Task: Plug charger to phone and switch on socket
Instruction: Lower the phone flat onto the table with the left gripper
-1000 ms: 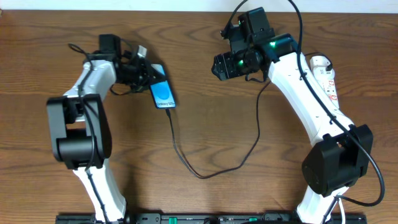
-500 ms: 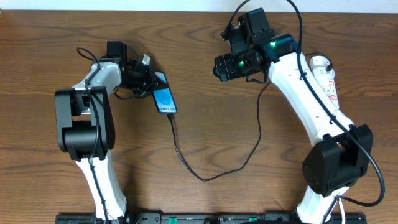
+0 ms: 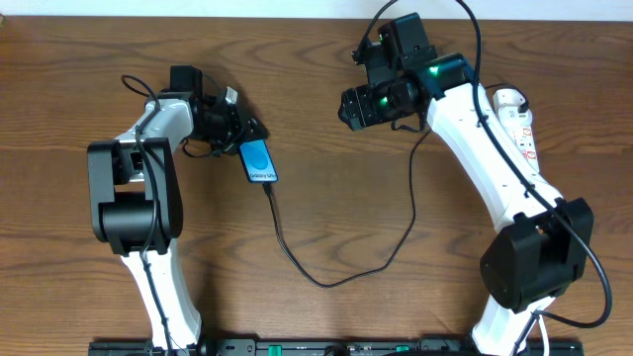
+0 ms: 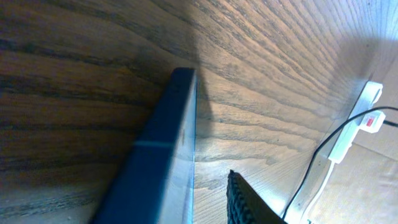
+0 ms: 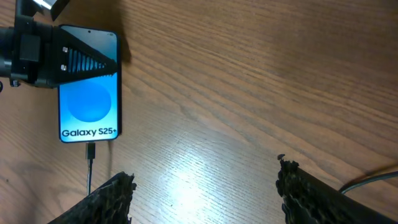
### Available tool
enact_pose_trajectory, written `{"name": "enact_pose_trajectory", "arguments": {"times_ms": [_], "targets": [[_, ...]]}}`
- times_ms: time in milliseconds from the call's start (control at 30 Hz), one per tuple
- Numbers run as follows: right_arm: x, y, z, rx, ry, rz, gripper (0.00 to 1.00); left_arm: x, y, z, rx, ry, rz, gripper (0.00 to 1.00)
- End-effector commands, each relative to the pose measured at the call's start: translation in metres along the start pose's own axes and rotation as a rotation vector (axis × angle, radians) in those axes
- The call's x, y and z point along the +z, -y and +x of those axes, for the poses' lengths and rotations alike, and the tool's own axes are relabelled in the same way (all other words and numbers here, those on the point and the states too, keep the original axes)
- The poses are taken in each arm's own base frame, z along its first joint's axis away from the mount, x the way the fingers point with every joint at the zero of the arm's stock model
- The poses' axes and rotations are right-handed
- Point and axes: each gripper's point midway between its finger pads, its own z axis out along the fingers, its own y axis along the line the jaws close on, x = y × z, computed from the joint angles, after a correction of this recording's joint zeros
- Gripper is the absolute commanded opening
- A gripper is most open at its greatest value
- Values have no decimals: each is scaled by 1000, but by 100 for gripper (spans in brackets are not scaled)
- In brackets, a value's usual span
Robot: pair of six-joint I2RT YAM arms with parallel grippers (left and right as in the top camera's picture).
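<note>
**Station status: phone and cable at left, power strip at far right**

1. Phone. The phone (image 3: pixel 258 161) is tilted, screen up, between the left gripper's fingers, left of centre. Its blue display reads "Galaxy S25+" in the right wrist view (image 5: pixel 89 102).

2. Charger. The small plug (image 5: pixel 91 151) of the charger (image 3: pixel 331 284) meets the near short edge of the phone. From there the thin black cable runs toward the near side, curves right in a wide loop, then climbs toward the far side beneath the right arm.

3. Socket. The socket (image 3: pixel 521 124) lies at the far right of the table, partly covered by the right arm. The left wrist camera shows it as a white strip with a red marking (image 4: pixel 357 121). Whether it is switched on cannot be read.

4. Left gripper. The left gripper (image 3: pixel 240 129) sits at the far end of the phone, and one ribbed finger (image 5: pixel 87 59) overlaps the top of the screen. The left wrist camera shows the phone's dark edge (image 4: pixel 155 168) close by, apart from a single finger. The jaws are slightly parted and opening.

5. Right gripper. The right gripper (image 3: pixel 354 107) hangs above bare wood right of the phone, well apart from it. Its jaws stand wide (image 5: pixel 205 199) and nothing is between them.
</note>
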Motion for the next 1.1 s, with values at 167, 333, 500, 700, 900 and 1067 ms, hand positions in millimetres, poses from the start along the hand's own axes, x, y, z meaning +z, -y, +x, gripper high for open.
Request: {"name": "enact_pose_trajectory", "arguments": {"times_ms": [167,333,500,700,900,1067], "targets": [[-6,-5,-5,-26,20,1,75,-7,-28,-4,-32,37,-172,45],[-6,-6,-5,-28,19,0,75,-7,-29,-3,-36,32,-174,59],[-6,-7,-5,-29,18,0,76,-10,-43,2,-58,28,-252,67],[-6,-6,-5,-28,18,0,76,-10,-45,2,-61,27,-268,73],[-6,-7,-6,-31,26,-1,77,-12,-50,3,-61,29,-293,83],[-6,-7,-7,-32,30,-2,77,-15,-58,5,-71,28,-344,87]]}}
